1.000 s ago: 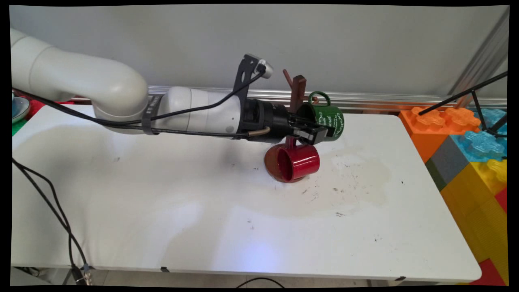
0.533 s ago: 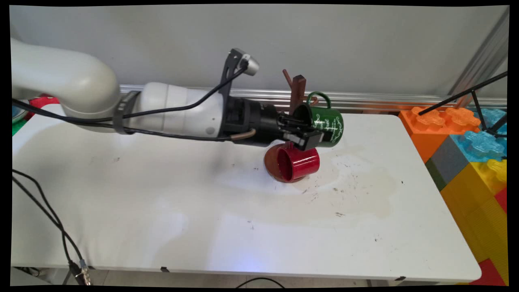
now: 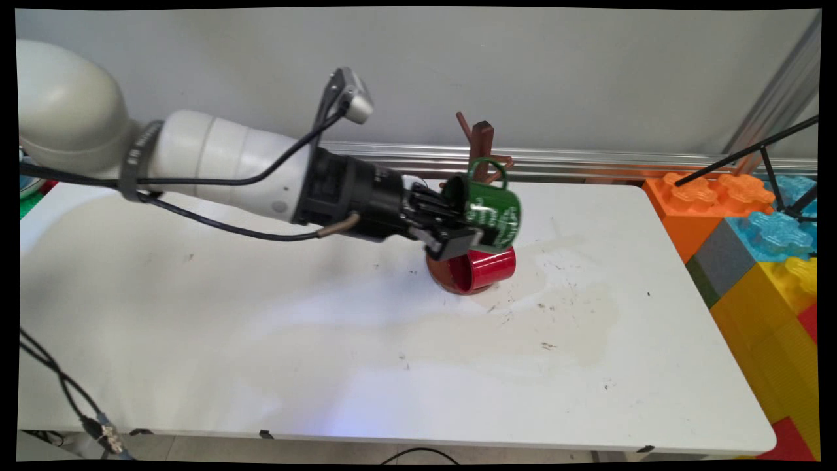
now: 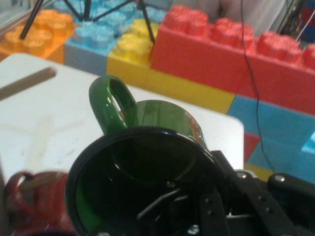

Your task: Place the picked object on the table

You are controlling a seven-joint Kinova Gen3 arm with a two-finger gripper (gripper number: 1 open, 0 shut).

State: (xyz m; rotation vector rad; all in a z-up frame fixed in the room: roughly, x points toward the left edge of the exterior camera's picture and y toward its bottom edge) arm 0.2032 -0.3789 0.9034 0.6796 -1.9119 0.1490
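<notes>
While your gripper [image 3: 461,232] reaches out level from the left, it pinches the green mug [image 3: 492,212] by its rim, one finger inside the mouth and one outside, as the hand view shows with the mug [image 4: 147,162] filling the frame and its handle up. You have the mug clear of the table [image 3: 327,340], tipped on its side in the air, its handle just in front of the brown mug tree [image 3: 482,140]. I cannot tell from the main view whether the handle touches a peg or only overlaps it; nothing shows it hooked.

Below the green mug you can see the red mug [image 3: 484,268] hanging by its handle from a low peg above the tree's round base [image 3: 437,271], very near the green one's underside. In the hand view it [image 4: 34,196] shows dimly at lower left.

Beyond the table's right end stand your big toy blocks [image 3: 752,222], orange, blue and yellow, well apart from the gripper.

As things lie, the green mug is lifted and held, not set down or hung anywhere; the red one hangs untouched.
</notes>
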